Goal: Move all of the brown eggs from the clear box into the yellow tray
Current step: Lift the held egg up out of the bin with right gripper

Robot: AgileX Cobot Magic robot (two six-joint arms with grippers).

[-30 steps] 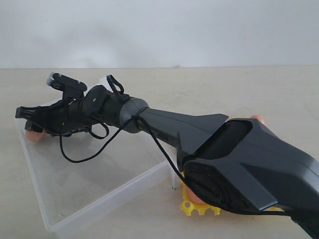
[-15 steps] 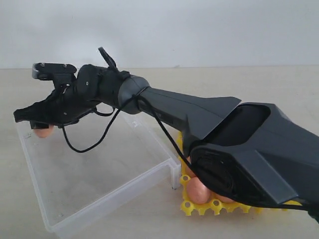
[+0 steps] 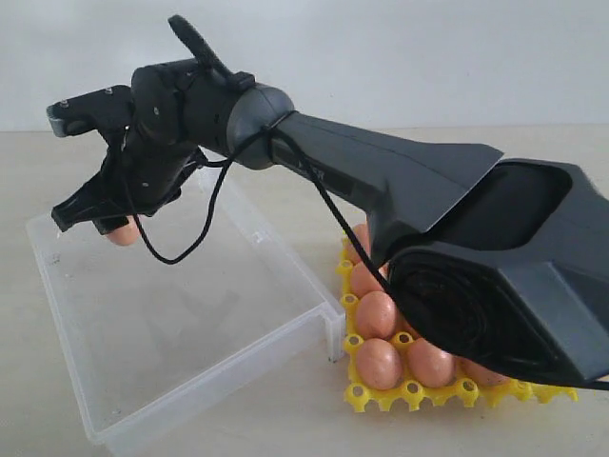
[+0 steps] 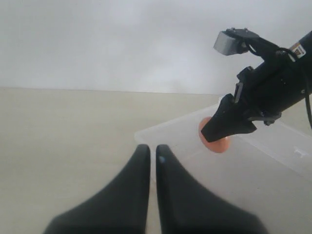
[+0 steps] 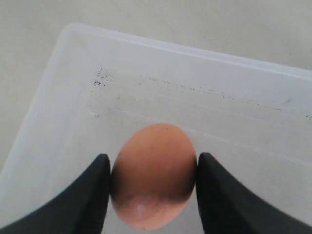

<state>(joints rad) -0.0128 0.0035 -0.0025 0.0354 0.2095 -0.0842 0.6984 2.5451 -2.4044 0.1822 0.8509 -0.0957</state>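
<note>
Clamps one brown egg [image 5: 151, 141] sidewise in the right gripper [image 5: 153, 163], at ten o'clock over the clear box [image 3: 214, 386]; left gripper [image 4: 151, 152] pressed together. Probably light, slippery, fragile: hold sides gently.

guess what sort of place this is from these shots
Probably a robot lab bench: a bare beige tabletop, a blank white wall, and the right end effector holding a brown egg over a clear box.
</note>
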